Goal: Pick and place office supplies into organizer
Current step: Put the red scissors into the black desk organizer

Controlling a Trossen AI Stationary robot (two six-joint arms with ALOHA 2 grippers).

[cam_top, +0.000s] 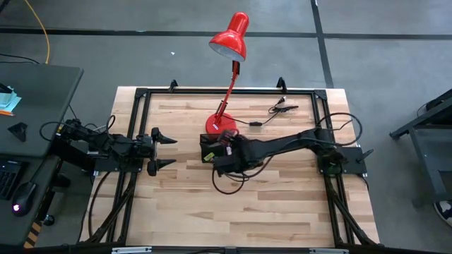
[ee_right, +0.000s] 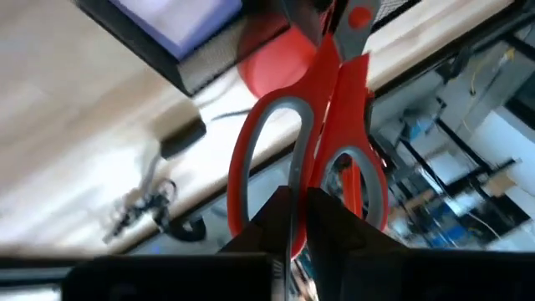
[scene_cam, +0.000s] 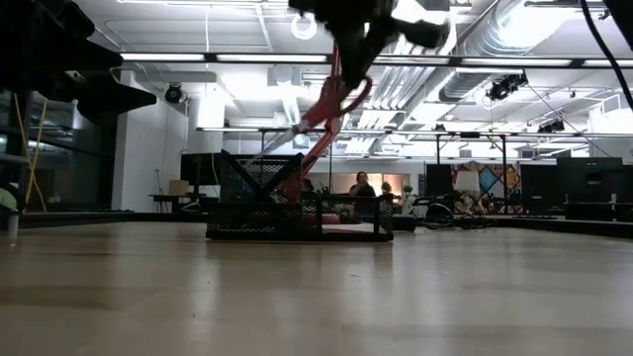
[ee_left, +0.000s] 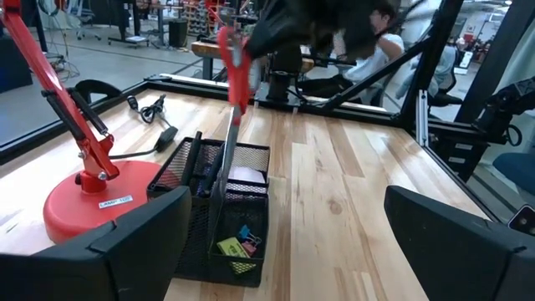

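The red-handled scissors (ee_right: pixel 322 142) are hanging in the air right over the organizer (ee_left: pixel 219 205), handles up top and the blades pointing down toward the mesh tray. The right gripper (ee_right: pixel 291 219) is gripping them by one handle loop, fingers clenched tight on it. In the low view the scissors (scene_cam: pixel 331 99) are dangling tilted above the taller back section of the organizer (scene_cam: pixel 297 210), not touching it as far as I can tell.

The organizer is sitting near the middle of the tabletop (cam_top: pixel 282 204), just beside the round base of the red desk lamp (cam_top: pixel 227 70). Inside it, a purple sticky pad (ee_left: pixel 247 177) is lying in one compartment and some small colored clips (ee_left: pixel 236 246) are sitting in the nearest one.

Over on the left side of the tabletop, the left gripper (cam_top: pixel 161 149) is hovering with its fingers (ee_left: pixel 125 247) spread wide, holding nothing, aimed at the organizer but well apart from it.

The lamp's black power cord is lying to the right of the lamp base near the far edge. A person (ee_left: pixel 380 50) is sitting in the room beyond the table.
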